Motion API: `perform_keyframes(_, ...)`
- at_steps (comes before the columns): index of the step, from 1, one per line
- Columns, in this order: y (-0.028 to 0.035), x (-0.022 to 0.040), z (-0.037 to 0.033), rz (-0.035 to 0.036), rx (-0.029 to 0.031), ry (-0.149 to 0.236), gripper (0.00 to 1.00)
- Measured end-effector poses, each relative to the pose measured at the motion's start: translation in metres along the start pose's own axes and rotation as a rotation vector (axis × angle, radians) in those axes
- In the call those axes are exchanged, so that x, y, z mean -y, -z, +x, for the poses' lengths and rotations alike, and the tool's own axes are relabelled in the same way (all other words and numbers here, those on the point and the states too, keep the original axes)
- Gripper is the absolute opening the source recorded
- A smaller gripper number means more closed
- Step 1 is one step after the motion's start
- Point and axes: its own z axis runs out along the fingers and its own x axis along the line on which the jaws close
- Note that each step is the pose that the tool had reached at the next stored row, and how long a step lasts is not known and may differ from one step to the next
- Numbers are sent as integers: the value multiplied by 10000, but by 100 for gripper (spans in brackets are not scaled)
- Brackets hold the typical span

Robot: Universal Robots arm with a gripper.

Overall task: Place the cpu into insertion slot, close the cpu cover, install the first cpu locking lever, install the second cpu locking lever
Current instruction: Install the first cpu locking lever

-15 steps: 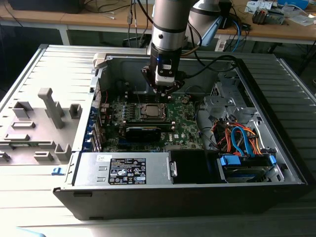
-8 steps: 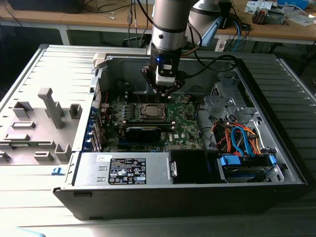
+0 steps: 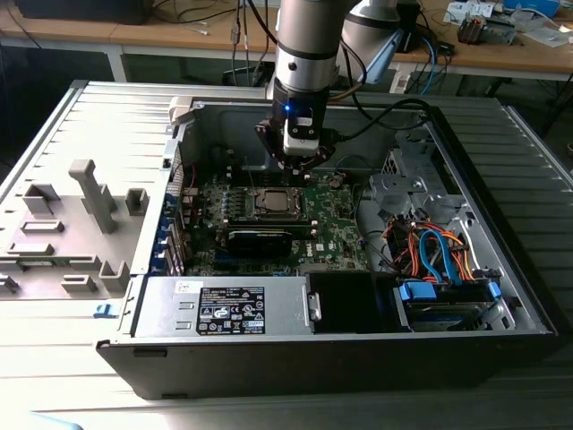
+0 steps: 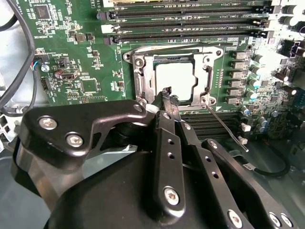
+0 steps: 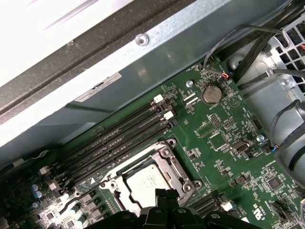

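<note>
Room above cpu cover (image 4: 147, 76) (lever (image 4: 223, 125) beside)

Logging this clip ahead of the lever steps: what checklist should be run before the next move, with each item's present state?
1. The cpu lies flat in the insertion slot: ok.
2. The cpu cover is down flat around the cpu: ok.
3. The thin lever is latched: not ok; it sticks out at an angle from the slot's corner.
4. The other lever, lying along the side by the memory slots, is hooked: cannot tell.
5. The gripper is close to the work: ok; its tip sits at the cover's rim.
</note>
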Motion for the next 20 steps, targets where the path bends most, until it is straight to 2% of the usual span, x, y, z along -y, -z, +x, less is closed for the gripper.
perform_keyframes(20, 0, 0, 0, 6, 10, 384, 11)
